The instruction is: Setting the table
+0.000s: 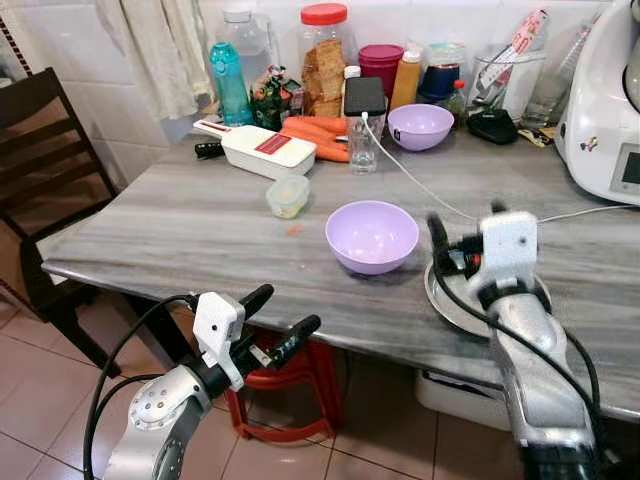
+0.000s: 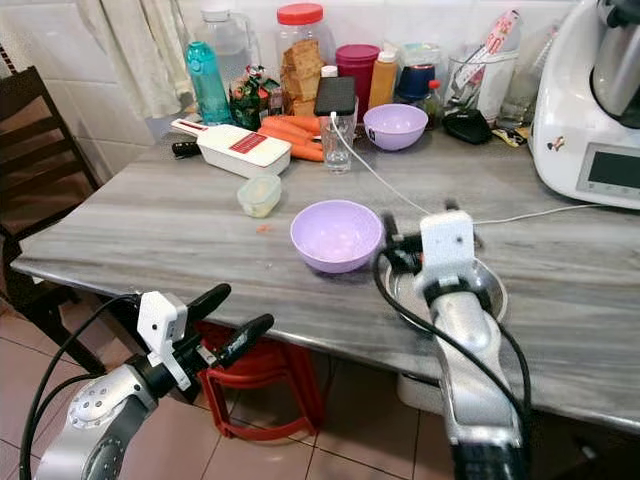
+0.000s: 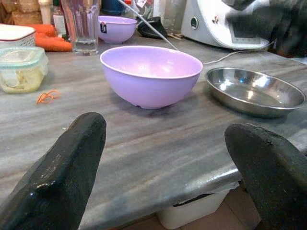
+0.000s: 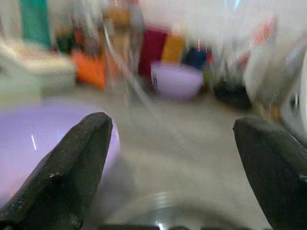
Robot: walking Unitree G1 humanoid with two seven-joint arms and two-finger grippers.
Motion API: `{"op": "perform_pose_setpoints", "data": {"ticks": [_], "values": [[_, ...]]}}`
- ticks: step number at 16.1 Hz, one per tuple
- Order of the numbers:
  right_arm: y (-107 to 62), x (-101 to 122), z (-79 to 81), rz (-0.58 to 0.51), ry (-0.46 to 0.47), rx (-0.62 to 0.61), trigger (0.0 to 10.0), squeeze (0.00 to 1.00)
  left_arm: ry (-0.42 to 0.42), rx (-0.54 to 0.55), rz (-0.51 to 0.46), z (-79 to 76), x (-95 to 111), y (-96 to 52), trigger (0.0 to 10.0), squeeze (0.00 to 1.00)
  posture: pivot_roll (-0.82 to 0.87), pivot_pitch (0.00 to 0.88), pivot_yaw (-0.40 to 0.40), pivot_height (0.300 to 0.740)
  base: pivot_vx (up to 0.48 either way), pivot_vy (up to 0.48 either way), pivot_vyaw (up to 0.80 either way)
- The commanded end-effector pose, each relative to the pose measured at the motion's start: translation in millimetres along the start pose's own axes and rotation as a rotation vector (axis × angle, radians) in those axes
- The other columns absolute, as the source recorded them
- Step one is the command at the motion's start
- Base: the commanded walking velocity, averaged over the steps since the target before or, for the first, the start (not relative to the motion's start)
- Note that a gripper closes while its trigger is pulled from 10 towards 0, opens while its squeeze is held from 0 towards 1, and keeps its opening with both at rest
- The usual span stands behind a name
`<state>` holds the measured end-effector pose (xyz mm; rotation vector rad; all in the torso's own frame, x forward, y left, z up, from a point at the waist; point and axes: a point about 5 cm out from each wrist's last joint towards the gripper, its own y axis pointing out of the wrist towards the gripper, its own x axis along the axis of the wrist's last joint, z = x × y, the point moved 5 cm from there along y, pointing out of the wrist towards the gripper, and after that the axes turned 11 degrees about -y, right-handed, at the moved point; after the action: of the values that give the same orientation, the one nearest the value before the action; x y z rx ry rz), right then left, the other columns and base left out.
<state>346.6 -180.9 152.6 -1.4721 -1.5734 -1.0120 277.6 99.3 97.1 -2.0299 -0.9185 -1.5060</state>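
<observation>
A lilac bowl [image 1: 371, 236] stands upright near the front middle of the grey marble table [image 1: 180, 230]. Just right of it lies a shallow steel plate [image 3: 254, 91], partly hidden by my right arm. My right gripper [image 1: 467, 225] hovers open over that plate, with nothing between its fingers. My left gripper [image 1: 288, 308] is open and empty, in front of and slightly above the table's front edge, pointing toward the bowl. A second lilac bowl [image 1: 420, 126] sits at the back among jars.
An empty glass [image 1: 362, 145], a small lidded container [image 1: 288, 195], a white slicer box [image 1: 265, 150] and carrots [image 1: 320, 135] lie behind the bowl. A white kitchen machine [image 1: 605, 110] stands at the right, and a cable crosses the table. A dark chair [image 1: 40, 150] stands left, a red stool [image 1: 285, 400] underneath.
</observation>
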Motion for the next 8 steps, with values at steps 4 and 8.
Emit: {"op": "perform_pose_setpoints", "data": {"ticks": [4, 8], "values": [[-14.2, -31.7, -17.8, 0.170, 0.002, -0.069, 10.0, 1.00, 0.010, -0.008, 0.008, 1.5, 0.2, 3.0, 10.0, 0.00, -0.11, 0.000, 0.089, 0.740, 0.000, 0.000, 0.00], [-12.9, -46.4, -14.1, 0.270, 0.022, -0.017, 10.0, 1.00, 0.004, -0.013, 0.010, 1.1, -2.1, 4.0, 10.0, 0.00, -0.11, 0.000, 0.087, 0.740, 0.000, 0.000, 0.00]]}}
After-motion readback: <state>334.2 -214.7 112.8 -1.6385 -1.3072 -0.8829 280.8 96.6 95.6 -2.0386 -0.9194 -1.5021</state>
